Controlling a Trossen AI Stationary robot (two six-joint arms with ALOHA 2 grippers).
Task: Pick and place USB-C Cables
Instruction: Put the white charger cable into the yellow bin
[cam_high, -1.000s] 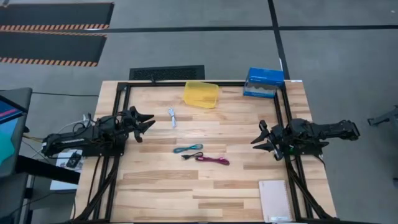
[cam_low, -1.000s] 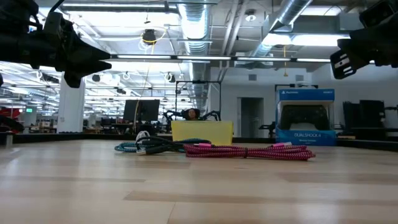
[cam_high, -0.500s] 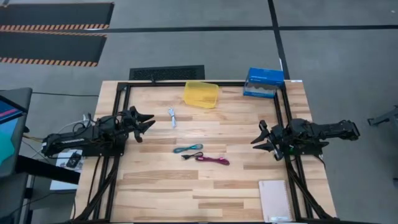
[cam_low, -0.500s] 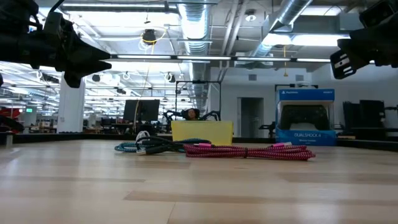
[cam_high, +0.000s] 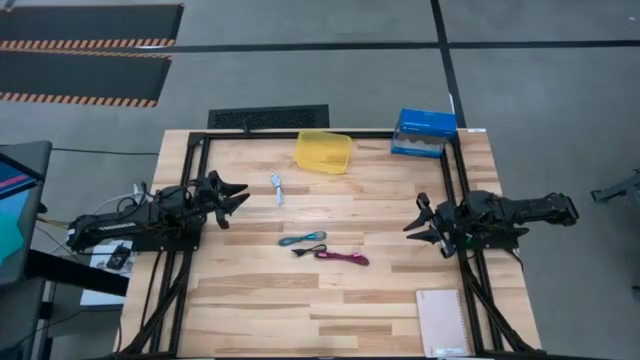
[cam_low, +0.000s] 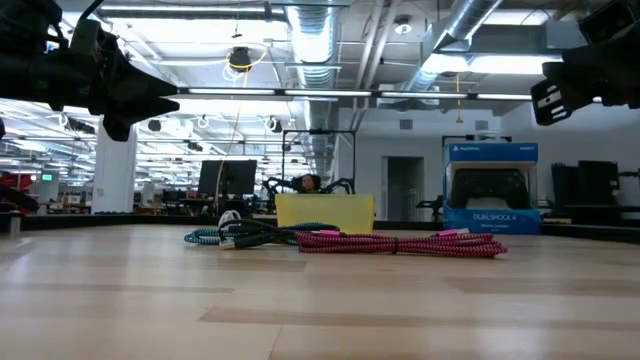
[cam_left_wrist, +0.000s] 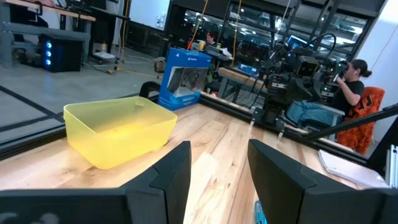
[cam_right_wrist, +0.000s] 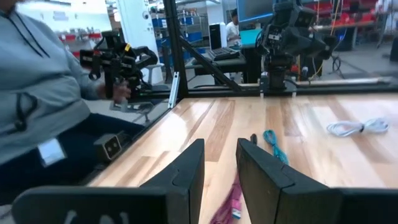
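Four small bundled cables lie flat on the wooden table. The white cable (cam_high: 277, 188) (cam_right_wrist: 357, 127) lies near the far side. The teal cable (cam_high: 303, 238) (cam_low: 210, 236) (cam_right_wrist: 273, 141), the black cable (cam_high: 300, 251) (cam_low: 262, 233) and the magenta-red cable (cam_high: 343, 257) (cam_low: 400, 244) (cam_right_wrist: 229, 199) lie mid-table. The yellow bin (cam_high: 323, 151) (cam_left_wrist: 118, 129) (cam_low: 325, 211) stands at the far edge. My left gripper (cam_high: 234, 195) (cam_left_wrist: 217, 168) hovers open at the table's left side. My right gripper (cam_high: 417, 227) (cam_right_wrist: 221, 165) hovers open at the right side. Neither touches anything.
A blue boxed game controller (cam_high: 424, 133) (cam_left_wrist: 184, 76) (cam_low: 490, 189) stands at the far right corner. A white notebook (cam_high: 442, 322) lies at the near right corner. A black frame (cam_high: 330, 133) borders the table. A seated person (cam_left_wrist: 351, 87) and a person in grey (cam_right_wrist: 43, 93) are beyond the table.
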